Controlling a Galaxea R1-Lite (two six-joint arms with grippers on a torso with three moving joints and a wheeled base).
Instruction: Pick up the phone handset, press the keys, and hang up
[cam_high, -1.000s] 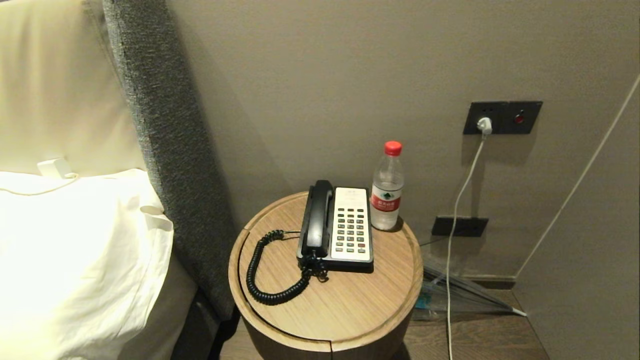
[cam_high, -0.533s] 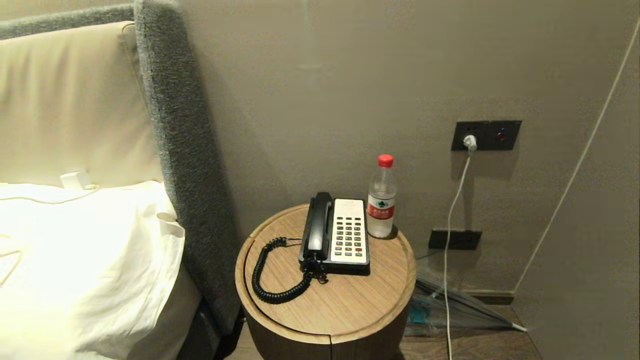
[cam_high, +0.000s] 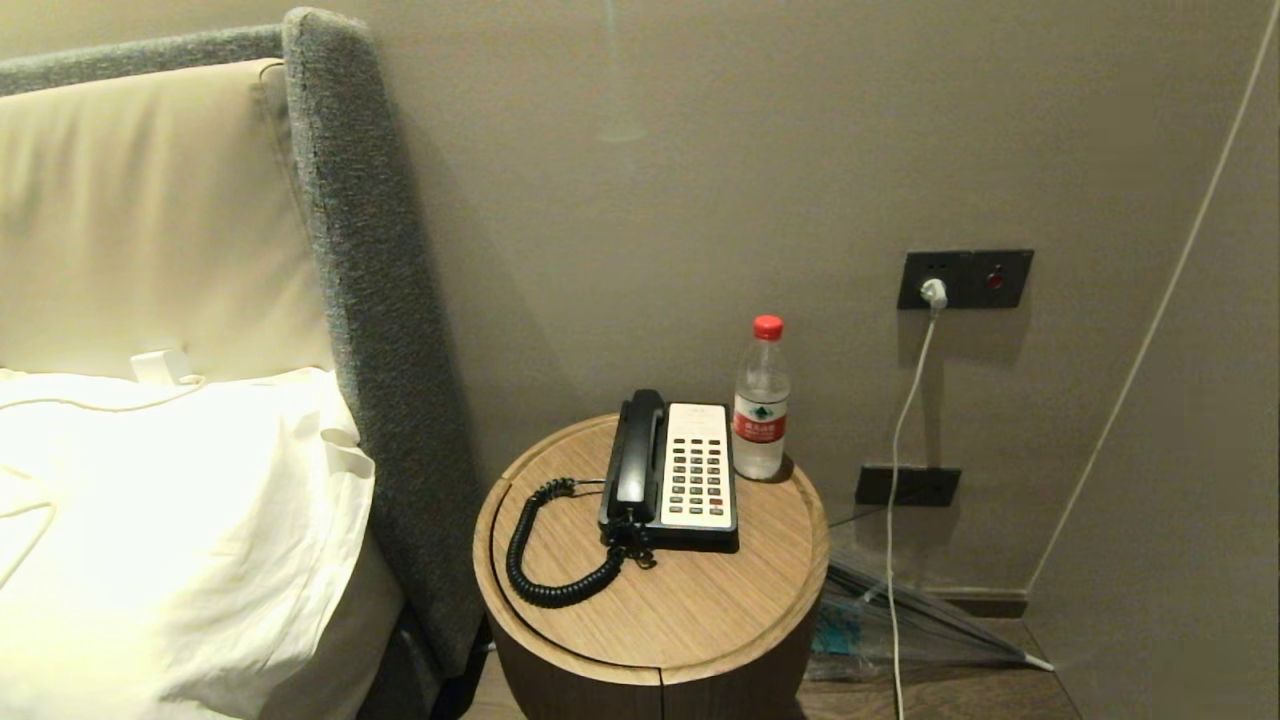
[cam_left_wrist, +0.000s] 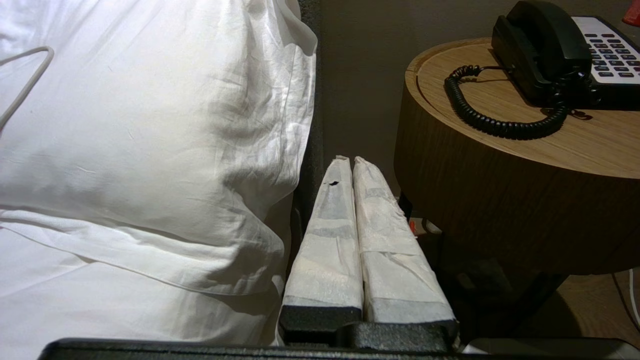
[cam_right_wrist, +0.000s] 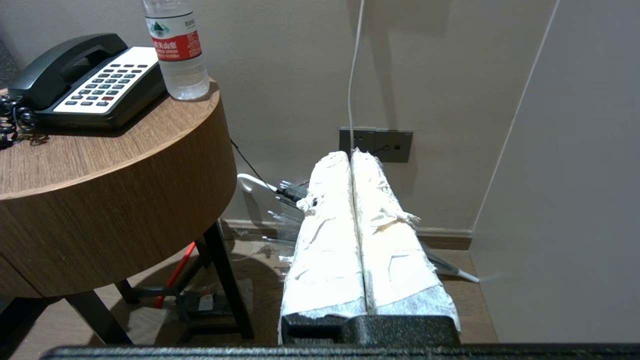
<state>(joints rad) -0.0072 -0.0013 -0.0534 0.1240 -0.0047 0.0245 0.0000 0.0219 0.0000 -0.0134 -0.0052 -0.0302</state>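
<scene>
Both closed grippers (cam_left_wrist: 352, 162) below phone handset (cam_high: 638, 447)

Neither arm is seen in the head view. In the left wrist view, the left tool (cam_left_wrist: 348, 161) is held level, its two white-wrapped fingers (cam_left_wrist: 327, 235) pressed together along their whole length, with nothing gripped. In the right wrist view, the right tool (cam_right_wrist: 350, 154) is likewise held level, its wrapped fingers (cam_right_wrist: 327, 240) closed against each other and empty.
</scene>
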